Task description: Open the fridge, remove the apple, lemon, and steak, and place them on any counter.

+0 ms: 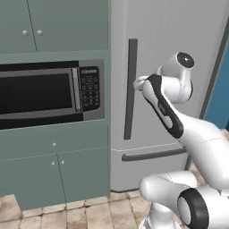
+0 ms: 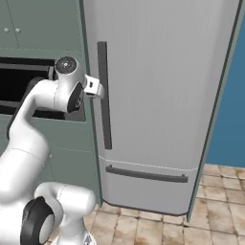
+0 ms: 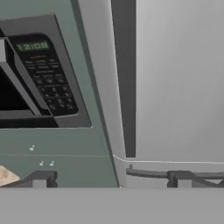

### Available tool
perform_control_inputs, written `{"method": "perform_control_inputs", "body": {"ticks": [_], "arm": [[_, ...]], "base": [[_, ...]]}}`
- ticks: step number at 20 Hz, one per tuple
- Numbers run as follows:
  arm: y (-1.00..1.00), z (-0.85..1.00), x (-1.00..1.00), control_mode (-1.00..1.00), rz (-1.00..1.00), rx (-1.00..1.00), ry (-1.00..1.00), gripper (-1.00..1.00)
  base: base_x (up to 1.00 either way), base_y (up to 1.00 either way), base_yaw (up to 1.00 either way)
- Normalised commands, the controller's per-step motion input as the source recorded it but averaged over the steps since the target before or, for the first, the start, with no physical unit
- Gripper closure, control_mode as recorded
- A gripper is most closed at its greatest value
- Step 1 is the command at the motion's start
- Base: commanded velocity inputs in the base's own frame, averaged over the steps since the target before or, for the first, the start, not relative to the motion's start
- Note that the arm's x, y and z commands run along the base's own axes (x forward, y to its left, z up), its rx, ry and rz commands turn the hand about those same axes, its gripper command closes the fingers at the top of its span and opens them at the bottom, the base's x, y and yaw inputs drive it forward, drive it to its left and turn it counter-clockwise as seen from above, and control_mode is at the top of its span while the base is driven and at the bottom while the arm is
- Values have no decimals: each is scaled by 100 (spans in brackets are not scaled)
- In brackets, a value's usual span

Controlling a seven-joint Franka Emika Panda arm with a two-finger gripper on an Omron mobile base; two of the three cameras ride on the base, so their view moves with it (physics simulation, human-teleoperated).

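Note:
The tall light-grey fridge (image 1: 170, 53) (image 2: 158, 86) (image 3: 183, 87) stands with its door shut. Its long dark vertical handle (image 1: 131, 89) (image 2: 104, 95) (image 3: 124, 78) runs down the door's left side. My gripper (image 1: 138, 83) (image 2: 98, 87) (image 3: 111, 179) is open, just in front of the handle at mid-height, with nothing between its fingertips (image 3: 41, 179). The apple, lemon and steak are hidden behind the shut door. The counter is out of view.
A grey-green cabinet (image 1: 53, 152) left of the fridge houses a microwave (image 1: 49, 91) (image 3: 43, 74). A horizontal drawer handle (image 1: 154, 155) (image 2: 146, 174) (image 3: 148, 173) crosses the fridge's lower part. A blue wall (image 2: 229, 105) lies to the right, over tiled floor (image 2: 158, 225).

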Motion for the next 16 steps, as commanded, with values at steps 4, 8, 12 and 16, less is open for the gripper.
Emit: {"method": "perform_control_inputs", "body": {"ticks": [4,8,12,16], "arm": [[0,38,50,-100,-2,0,0,-100],[0,17,48,-100,-4,0,0,-100],[0,0,52,-100,-4,0,-13,-100],[0,-2,51,-100,-3,1,-16,-100]], "base": [[0,0,0],[0,0,0],[0,0,0],[0,0,0]]}}
